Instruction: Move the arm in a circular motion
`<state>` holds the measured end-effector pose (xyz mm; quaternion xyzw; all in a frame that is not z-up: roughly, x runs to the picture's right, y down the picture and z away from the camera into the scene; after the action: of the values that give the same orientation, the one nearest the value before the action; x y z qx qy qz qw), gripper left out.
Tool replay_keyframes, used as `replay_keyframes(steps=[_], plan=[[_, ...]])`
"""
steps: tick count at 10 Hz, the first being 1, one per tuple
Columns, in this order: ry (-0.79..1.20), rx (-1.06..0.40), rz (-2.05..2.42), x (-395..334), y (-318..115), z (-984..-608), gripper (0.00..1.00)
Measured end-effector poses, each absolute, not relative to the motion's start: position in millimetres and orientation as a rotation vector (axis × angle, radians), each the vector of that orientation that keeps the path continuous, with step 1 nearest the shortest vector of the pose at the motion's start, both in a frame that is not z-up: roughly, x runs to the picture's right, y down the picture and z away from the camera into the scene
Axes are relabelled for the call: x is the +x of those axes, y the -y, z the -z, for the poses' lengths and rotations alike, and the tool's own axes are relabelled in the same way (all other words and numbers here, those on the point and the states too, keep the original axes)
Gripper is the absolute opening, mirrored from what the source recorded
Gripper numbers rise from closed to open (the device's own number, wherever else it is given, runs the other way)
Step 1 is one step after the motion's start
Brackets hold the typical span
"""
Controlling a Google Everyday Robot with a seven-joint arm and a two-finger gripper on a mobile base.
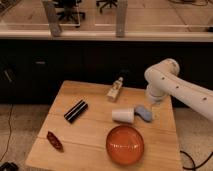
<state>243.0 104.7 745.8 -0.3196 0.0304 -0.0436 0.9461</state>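
The arm (172, 87) is large, glossy and white. It reaches in from the right edge, bends at a bulbous joint (161, 75) and points down over the right side of the wooden table (95, 135). The gripper (151, 106) hangs at its lower end, just above a small blue object (144, 113) and right of a white cup (123, 115) lying on its side. I see nothing held in the gripper.
An orange bowl (125, 145) sits at the table's front. A black box (75, 111) lies left of centre, a red-brown item (54, 141) at the front left, and a small white bottle (115, 90) at the back. A dark counter (75, 55) runs behind the table.
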Motion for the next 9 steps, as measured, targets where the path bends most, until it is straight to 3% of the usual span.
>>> replay_keyframes(steps=[9], plan=[[-0.064, -0.655, 0.104, 244.0, -106.8, -750.8, 0.8]])
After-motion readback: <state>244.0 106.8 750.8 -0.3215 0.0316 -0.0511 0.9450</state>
